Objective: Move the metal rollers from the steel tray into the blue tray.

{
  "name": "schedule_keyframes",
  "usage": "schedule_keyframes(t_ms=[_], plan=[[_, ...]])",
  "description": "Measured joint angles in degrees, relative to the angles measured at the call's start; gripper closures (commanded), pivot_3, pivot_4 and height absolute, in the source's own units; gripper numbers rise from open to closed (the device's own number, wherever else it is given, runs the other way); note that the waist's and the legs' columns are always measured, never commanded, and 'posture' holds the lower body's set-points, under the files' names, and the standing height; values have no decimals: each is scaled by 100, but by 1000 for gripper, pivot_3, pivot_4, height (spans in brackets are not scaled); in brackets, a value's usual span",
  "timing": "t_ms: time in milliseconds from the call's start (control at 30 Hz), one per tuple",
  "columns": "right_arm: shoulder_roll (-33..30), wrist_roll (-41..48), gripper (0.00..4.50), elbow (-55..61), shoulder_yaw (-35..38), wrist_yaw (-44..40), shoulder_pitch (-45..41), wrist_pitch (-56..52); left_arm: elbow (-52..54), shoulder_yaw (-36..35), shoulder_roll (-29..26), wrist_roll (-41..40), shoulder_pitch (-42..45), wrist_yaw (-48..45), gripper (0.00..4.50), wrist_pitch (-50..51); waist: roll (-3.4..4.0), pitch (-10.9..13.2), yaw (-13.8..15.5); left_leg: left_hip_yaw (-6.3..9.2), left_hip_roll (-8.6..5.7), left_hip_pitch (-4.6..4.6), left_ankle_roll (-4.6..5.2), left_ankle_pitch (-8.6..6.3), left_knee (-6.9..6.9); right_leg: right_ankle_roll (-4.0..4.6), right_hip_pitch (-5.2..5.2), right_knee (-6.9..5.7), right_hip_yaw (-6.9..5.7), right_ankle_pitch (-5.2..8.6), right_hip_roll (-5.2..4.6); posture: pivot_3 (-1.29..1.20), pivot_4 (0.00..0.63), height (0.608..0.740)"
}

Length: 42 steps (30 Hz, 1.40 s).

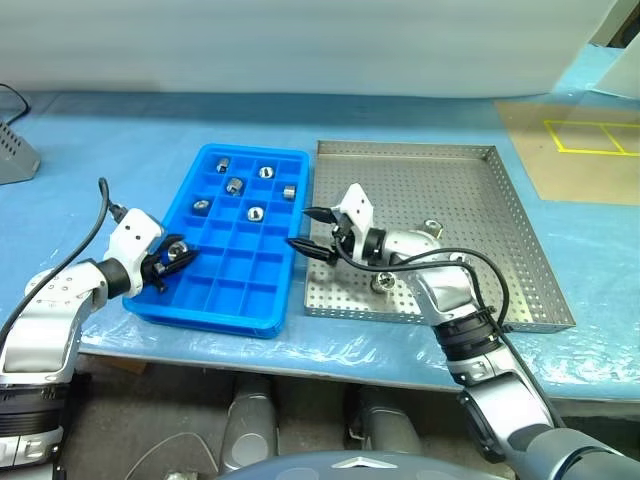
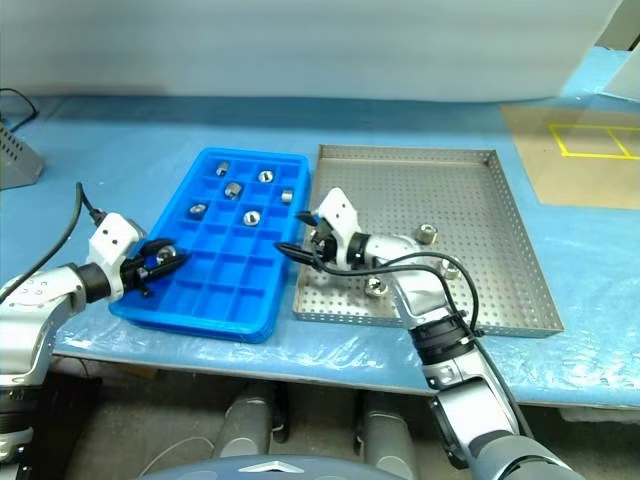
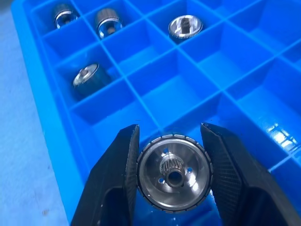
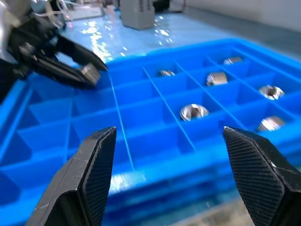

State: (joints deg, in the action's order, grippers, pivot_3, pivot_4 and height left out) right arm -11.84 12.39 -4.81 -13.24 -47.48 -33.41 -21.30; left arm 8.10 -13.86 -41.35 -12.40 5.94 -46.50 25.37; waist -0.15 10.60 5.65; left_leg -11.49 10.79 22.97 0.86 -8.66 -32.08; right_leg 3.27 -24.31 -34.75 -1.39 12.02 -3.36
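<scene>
Left claw (image 1: 172,257) clamped on metal roller (image 3: 173,173) above blue tray (image 1: 262,312) wall; early release risks roller straddling divider; right claw (image 1: 311,230) spread empty.

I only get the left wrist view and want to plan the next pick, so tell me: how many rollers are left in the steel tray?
Observer: Three rollers show in the steel tray; the right arm hides part of its floor.
Operator: Is the right gripper carrying one?
Observer: No. The right gripper is open and empty, at the steel tray's edge beside the blue tray.
Operator: How many are in the blue tray in all?
Observer: Six lie in its compartments, besides the one in the left gripper.
</scene>
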Motion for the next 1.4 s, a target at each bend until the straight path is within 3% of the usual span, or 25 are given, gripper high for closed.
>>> schedule_keyframes(t_ms=[633, 800, 1033, 1200, 1400], plan=[[159, 128, 796, -602, -94, -671, -462, -145, -49, -71, 138, -70, -301, 490, 2791, -226, -8, -4, 60, 4, -1, 0, -4, 2, 3, 6, -1, -3, -1, -4, 0, 211, 150, 740], [104, 117, 796, -601, -91, -609, -456, -157, -208, 85, 137, -64, -166, 446, 1191, -312, -8, -4, 52, 4, 0, -3, -9, 5, 3, 6, -1, -7, -1, -4, 2, 197, 150, 740], [20, 116, 796, -584, -76, -489, -388, -160, -393, 149, 109, -5, 136, 474, 1191, -340, -9, -4, 35, 5, 0, -4, -12, 8, 3, 7, -1, -7, -1, -4, 3, 146, 150, 740], [-118, 118, 796, -404, -26, -358, -267, -170, -380, 456, 119, -56, 742, 303, 1191, -331, -9, -5, 73, 5, -2, 2, -13, 8, -3, 8, 0, -8, -1, -5, 2, 82, 150, 740], [-557, 288, 796, 140, 483, -178, 76, -384, -595, 994, 460, -205, 2253, -41, 1191, -315, -10, -5, 97, 2, -2, -3, -36, 23, -12, 6, 5, -16, 2, -7, 2, -44, 150, 740]])
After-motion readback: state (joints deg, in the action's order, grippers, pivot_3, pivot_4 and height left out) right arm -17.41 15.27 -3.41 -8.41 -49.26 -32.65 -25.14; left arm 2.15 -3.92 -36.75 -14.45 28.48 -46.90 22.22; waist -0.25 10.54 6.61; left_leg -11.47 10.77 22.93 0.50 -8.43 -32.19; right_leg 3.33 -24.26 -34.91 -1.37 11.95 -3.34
